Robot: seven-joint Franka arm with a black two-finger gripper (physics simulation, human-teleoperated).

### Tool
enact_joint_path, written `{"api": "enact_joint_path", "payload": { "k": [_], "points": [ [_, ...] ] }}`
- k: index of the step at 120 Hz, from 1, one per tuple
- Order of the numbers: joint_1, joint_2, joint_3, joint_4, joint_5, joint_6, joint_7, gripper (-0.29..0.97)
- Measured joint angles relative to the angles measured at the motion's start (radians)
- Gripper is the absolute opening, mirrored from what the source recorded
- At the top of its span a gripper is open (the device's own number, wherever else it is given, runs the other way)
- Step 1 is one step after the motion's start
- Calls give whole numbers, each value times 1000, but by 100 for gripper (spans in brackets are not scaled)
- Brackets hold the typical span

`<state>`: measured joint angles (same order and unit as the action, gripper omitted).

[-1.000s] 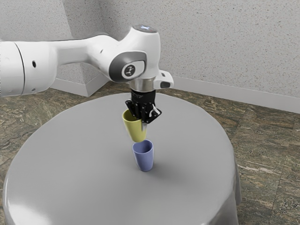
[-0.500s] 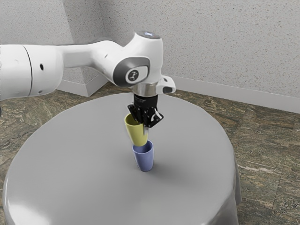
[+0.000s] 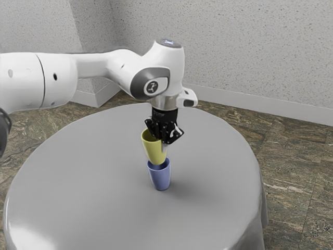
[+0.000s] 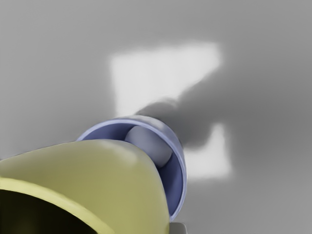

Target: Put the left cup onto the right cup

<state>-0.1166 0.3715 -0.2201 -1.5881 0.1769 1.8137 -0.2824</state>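
Gripper [image 3: 164,136], clamped on the rim of the yellow cup [image 3: 154,150], has carried it lower and toward the exterior view's right; you now have its tilted base at the mouth of the blue cup [image 3: 159,178] on the table [image 3: 78,198], so release looks near

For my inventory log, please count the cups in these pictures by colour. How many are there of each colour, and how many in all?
yellow cup: 1
blue cup: 1
Total: 2 cups
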Motion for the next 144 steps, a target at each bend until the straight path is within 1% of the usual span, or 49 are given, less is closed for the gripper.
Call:
{"api": "enact_joint_path", "payload": {
  "k": [73,144],
  "points": [
    [0,19,-1,0,-1,7,-6,-10],
    [0,22,0,0,-7,15,-5,-4]
  ]
}}
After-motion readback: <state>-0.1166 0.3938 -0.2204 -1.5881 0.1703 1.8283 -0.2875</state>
